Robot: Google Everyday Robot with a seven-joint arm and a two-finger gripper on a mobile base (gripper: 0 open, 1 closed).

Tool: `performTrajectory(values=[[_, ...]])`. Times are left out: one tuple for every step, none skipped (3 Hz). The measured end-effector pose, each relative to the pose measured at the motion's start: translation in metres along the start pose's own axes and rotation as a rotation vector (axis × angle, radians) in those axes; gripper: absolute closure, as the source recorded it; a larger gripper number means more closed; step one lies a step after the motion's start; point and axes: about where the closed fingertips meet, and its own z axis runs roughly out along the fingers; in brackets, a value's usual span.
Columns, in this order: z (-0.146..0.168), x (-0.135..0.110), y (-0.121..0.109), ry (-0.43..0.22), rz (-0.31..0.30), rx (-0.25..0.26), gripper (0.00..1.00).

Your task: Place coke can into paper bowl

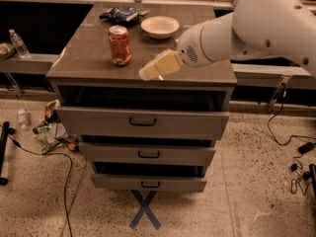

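Coke can (120, 45): stands upright on the bench (84, 60), left of the middle.
Paper bowl (159, 26): further back, to the right of the can, apart from it.
Gripper (148, 72): over the front part of the bench, near the can's right side, not touching.
Grip state: cannot tell whether released or clenched.
Blue snack bag (121, 15): at the back edge, left of the bowl.

Coke can (120, 45) upright on drawer cabinet (84, 58). Behind can, rightward: paper bowl (159, 26). Directly behind can: snack bag (121, 15). Right of can, slightly nearer front: gripper (146, 73), apart.

Gripper (145, 74) near coke can (120, 45); gap between seems unobstructed.
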Motion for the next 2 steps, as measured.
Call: performTrajectory(values=[[0.0391,-0.0399,-0.0322,-0.122,0.007,0.079,0.0],[0.0347,-0.0366,-0.0285,-0.111,0.005,0.074,0.0]])
